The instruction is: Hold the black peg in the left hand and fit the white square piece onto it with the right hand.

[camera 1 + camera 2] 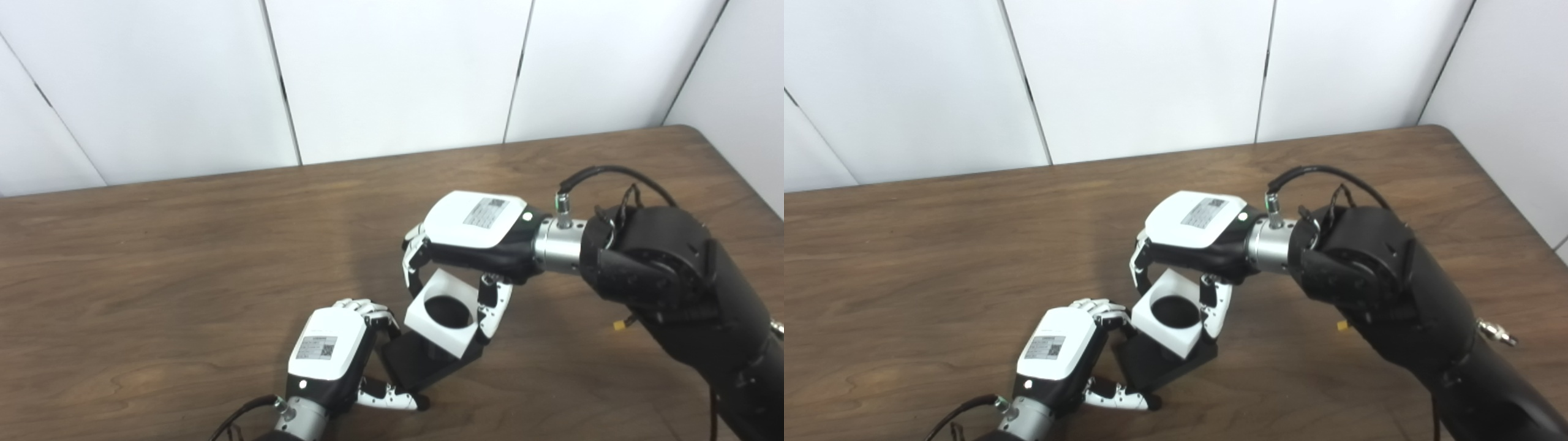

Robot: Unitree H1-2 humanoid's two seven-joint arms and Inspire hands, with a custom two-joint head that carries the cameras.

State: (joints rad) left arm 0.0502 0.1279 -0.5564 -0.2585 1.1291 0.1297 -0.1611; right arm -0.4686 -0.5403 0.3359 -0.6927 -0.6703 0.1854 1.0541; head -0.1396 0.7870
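Low in the frame, left of centre, the left hand (331, 355) clasps the black peg (422, 361) by its flat dark base, fingers above and thumb below. Just up and right, the right hand (471, 236) pinches the white square piece (442, 313) between fingers and thumb, its round hole facing up toward the camera. The piece sits tilted over the base; the peg's shaft is hidden, so its axis cannot be told. Both rest above the wooden table (153, 269).
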